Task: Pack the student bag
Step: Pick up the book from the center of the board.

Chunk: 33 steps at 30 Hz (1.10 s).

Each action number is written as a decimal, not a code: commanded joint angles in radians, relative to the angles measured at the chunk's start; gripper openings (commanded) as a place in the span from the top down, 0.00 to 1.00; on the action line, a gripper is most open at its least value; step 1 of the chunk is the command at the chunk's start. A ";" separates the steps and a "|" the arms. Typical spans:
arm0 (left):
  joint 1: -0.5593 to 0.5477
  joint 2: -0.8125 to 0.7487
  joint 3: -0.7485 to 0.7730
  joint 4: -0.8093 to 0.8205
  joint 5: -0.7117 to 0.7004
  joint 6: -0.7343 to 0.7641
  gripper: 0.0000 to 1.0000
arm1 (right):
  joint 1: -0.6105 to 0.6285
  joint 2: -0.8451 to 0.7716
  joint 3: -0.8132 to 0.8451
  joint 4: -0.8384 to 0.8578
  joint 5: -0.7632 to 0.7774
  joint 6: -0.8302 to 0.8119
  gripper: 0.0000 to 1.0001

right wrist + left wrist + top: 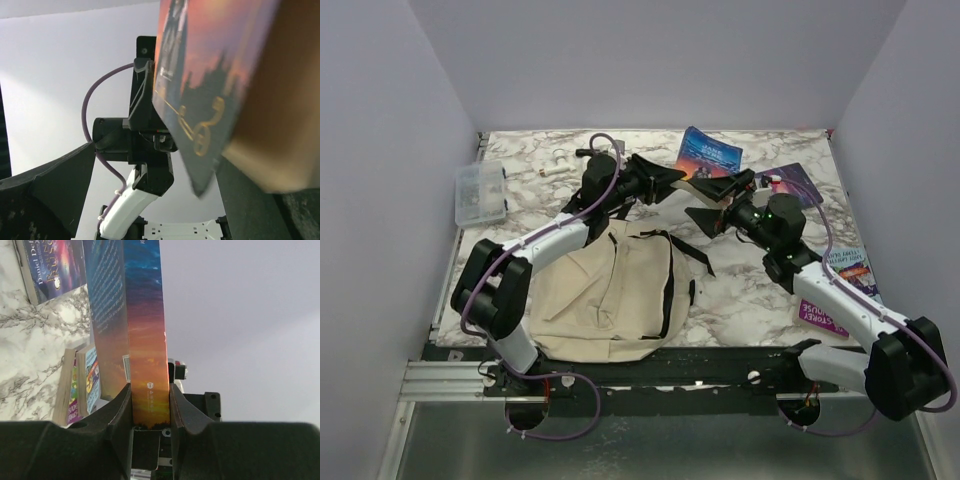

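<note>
The student bag (605,295), a beige canvas backpack with black zippers, lies flat on the table in front of the left arm. A book with an orange and blue cover (147,340) is raised above the table beyond the bag. My left gripper (150,400) is shut on its spine. In the top view the left gripper (675,180) and the right gripper (705,215) meet at this book (720,192). My right gripper (155,200) is open, and the book's corner (215,75) sits close to its right finger (270,210) without being clamped.
A purple book (790,180) lies at the back of the marble table. More books (848,270) lie at the right edge. A clear plastic box (480,193) stands at the back left. Purple walls enclose the table.
</note>
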<state>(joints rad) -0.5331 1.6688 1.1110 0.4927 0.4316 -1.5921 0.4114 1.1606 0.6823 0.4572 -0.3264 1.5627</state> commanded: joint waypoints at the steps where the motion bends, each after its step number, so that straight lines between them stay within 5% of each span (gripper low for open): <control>1: -0.006 -0.127 0.009 0.251 -0.029 -0.050 1.00 | 0.024 -0.049 0.024 -0.056 0.114 0.051 0.00; 10: -0.019 -0.200 -0.042 0.281 -0.063 -0.005 1.00 | 0.023 -0.087 0.084 -0.286 0.181 0.156 0.00; 15: -0.020 -0.249 -0.064 0.301 -0.081 0.048 1.00 | 0.024 -0.133 0.046 -0.277 0.223 0.185 0.00; 21: -0.025 -0.322 -0.122 0.309 -0.133 0.086 1.00 | 0.024 -0.150 -0.117 0.028 0.193 0.233 0.00; 25: -0.012 -0.343 -0.139 0.319 -0.083 0.074 1.00 | 0.020 -0.197 -0.121 0.004 0.158 0.075 0.00; 30: -0.007 -0.389 -0.174 0.319 -0.090 0.085 1.00 | 0.012 -0.177 -0.216 0.289 0.081 0.093 0.00; 33: -0.007 -0.390 -0.180 0.321 -0.077 0.078 1.00 | 0.012 -0.151 -0.170 0.312 0.055 0.073 0.00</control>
<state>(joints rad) -0.5446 1.3502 0.9127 0.5827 0.3458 -1.5162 0.4297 0.9821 0.4896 0.6132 -0.2081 1.6749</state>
